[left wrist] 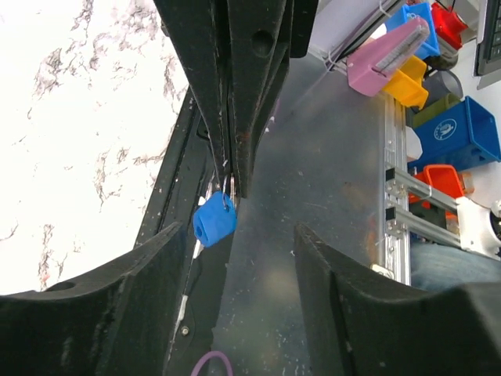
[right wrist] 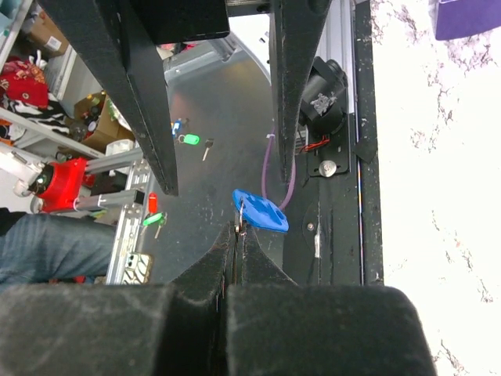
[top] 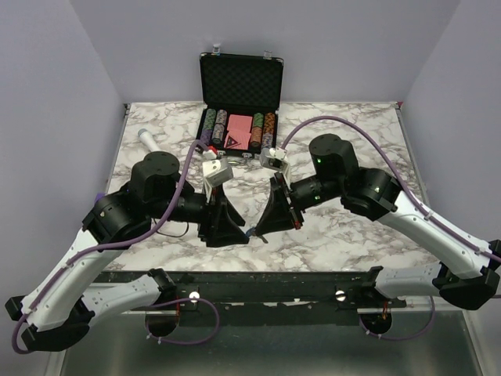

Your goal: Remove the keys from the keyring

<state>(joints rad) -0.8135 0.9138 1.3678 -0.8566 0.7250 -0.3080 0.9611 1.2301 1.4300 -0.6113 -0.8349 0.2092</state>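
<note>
Right hand (right wrist: 237, 239) pinched shut on the keyring (right wrist: 260, 211), which dangles mid-air — left hand (left wrist: 239, 243) wide, empty, opposite. Keys hard to make out; best close left on one key alone, then work it round the ring

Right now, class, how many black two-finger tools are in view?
2: the left tool, open, at centre-left; the right tool facing it, shut on the metal ring of a small blue plastic key tag.
</note>
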